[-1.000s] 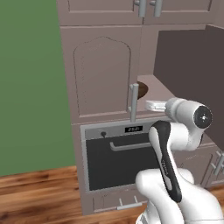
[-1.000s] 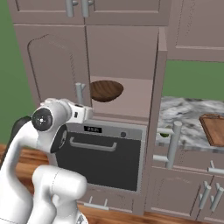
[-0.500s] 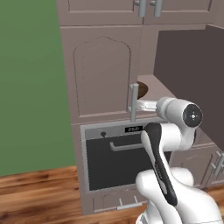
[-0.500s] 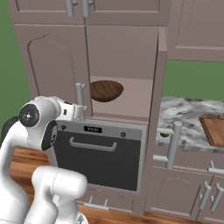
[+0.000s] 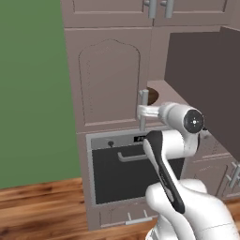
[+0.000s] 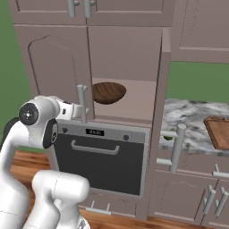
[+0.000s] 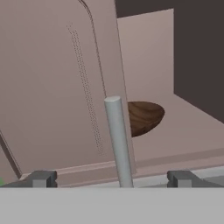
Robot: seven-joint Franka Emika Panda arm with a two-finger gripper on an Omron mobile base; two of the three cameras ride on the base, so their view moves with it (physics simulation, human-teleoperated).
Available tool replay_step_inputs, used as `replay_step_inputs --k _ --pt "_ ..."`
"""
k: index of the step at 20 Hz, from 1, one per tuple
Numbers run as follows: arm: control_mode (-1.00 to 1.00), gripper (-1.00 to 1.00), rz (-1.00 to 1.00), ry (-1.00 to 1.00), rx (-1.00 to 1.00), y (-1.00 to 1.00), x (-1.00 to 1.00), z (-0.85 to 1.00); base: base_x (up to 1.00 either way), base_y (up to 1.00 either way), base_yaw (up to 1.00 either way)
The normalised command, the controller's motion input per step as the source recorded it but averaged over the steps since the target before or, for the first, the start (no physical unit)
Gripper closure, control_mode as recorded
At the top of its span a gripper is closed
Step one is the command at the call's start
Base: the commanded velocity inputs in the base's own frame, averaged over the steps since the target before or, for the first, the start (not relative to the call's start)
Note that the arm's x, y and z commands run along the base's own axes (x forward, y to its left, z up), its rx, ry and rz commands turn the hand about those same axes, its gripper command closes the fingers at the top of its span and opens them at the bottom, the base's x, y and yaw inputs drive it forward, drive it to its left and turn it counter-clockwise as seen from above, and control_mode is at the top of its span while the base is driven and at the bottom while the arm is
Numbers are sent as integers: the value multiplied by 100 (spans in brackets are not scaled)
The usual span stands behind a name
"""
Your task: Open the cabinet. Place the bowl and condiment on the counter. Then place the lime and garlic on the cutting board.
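Observation:
The cabinet (image 6: 53, 67) has its right door (image 6: 163, 112) swung wide open, while its arched left door (image 5: 110, 79) still covers the left half. My gripper (image 7: 113, 179) is open, its fingertips (image 7: 41, 178) straddling the left door's grey bar handle (image 7: 118, 140) without pinching it. In the base views the gripper (image 5: 140, 111) (image 6: 79, 109) sits at that handle (image 5: 144, 110). The dark wooden bowl (image 6: 108, 92) (image 7: 144, 116) rests on the cabinet shelf behind it. To the right, the marble counter (image 6: 188, 120) carries the cutting board (image 6: 219, 132) and the lime (image 6: 167, 137). Condiment and garlic are hidden.
A black built-in oven (image 6: 103, 161) (image 5: 131, 173) with a bar handle sits right under the cabinet shelf. The open right door's handle (image 6: 179, 147) juts out toward me in front of the counter. Flat wall cabinets (image 5: 154, 9) hang above. Wooden floor lies below.
My arm has swung left and the hand has closed in on the left door's handle. The jaws stayed wide. Bowl and doors look unmoved.

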Motion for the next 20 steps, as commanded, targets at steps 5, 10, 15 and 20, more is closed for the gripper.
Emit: replay_step_inputs --k 5,10,15,20 --pt "-100 -100 0 0 5 0 34 -5 0 0 0" --pt "-100 -100 1 0 6 0 33 -6 0 0 0" --pt "-100 -100 0 0 5 0 33 -6 0 0 0" --pt "-100 -100 0 0 2 -5 35 -10 0 0 0"
